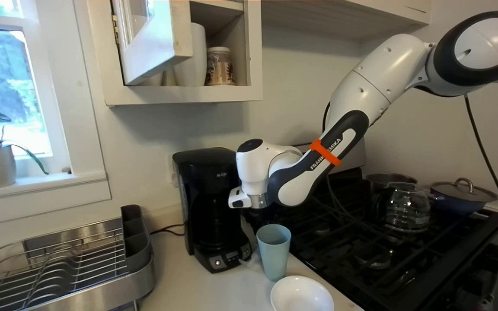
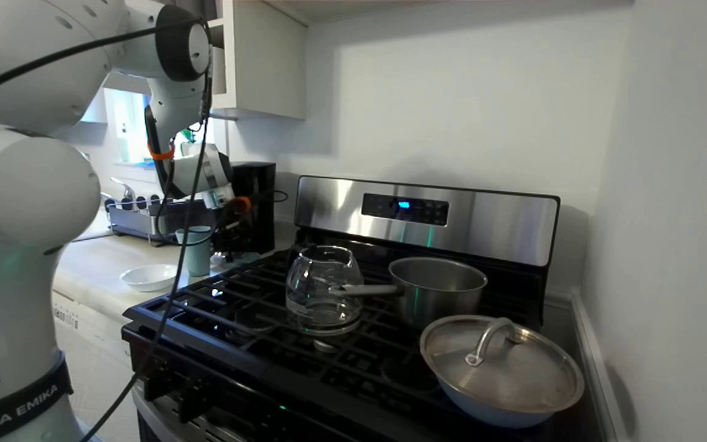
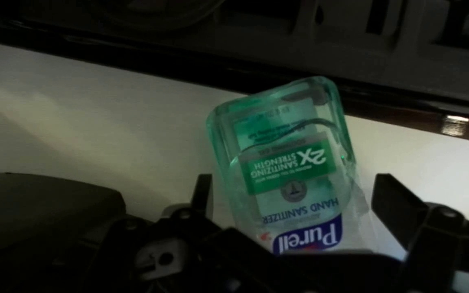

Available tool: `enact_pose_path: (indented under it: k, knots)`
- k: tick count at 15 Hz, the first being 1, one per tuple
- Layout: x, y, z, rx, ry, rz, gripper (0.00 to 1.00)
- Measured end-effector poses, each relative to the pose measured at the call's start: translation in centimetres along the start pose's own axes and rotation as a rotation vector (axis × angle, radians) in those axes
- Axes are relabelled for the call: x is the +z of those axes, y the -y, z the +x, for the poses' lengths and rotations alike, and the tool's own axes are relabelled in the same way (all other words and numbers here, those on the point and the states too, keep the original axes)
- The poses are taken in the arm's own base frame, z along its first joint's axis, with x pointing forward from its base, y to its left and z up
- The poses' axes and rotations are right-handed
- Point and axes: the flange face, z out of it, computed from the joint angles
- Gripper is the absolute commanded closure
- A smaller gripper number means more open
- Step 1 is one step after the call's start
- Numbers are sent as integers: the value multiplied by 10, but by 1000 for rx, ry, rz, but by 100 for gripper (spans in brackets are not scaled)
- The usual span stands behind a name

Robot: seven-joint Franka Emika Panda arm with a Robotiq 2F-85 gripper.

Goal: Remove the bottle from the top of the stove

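Observation:
In the wrist view the bottle (image 3: 287, 171) is clear pale green with a Purell hand sanitizer label. It looks to lie flat on the white counter, its base toward the stove (image 3: 259, 49). My gripper (image 3: 293, 191) is open, with one finger on each side of the bottle; a gap shows at the left finger. The bottle's top end is hidden by the gripper. In exterior views the bottle (image 1: 254, 261) (image 2: 242, 260) shows faintly beside the coffee maker, and my fingers are hard to make out. The black stove (image 1: 344, 255) (image 2: 501, 227) stands beside the counter.
A light blue cup (image 1: 273, 255) and white bowl (image 1: 301, 296) stand near the bottle. The black coffee maker (image 1: 210, 190) is close to the hand. A glass kettle (image 2: 324, 288), pot (image 2: 445, 294) and lidded pan (image 2: 507, 374) sit on the stove. A dish rack (image 1: 102, 285) stands on the counter.

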Motion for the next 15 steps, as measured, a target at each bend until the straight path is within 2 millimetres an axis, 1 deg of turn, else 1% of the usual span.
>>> enact_pose_path:
  k: [1, 2, 3, 4, 5, 8, 10, 11, 15]
  knots:
    - [3, 1, 1, -11, 0, 5, 11]
    - [6, 2, 2, -20, 1, 9, 26]
    - [8, 3, 3, -28, 1, 12, 32]
    - [9, 4, 3, -33, 2, 14, 41]
    - [9, 4, 4, -38, 2, 14, 45]
    - [8, 3, 3, -51, 1, 12, 50]
    - [6, 2, 2, -51, -2, 6, 59]
    - [3, 0, 0, -48, -6, 1, 60]
    - [4, -4, -9, -30, -46, -16, 60]
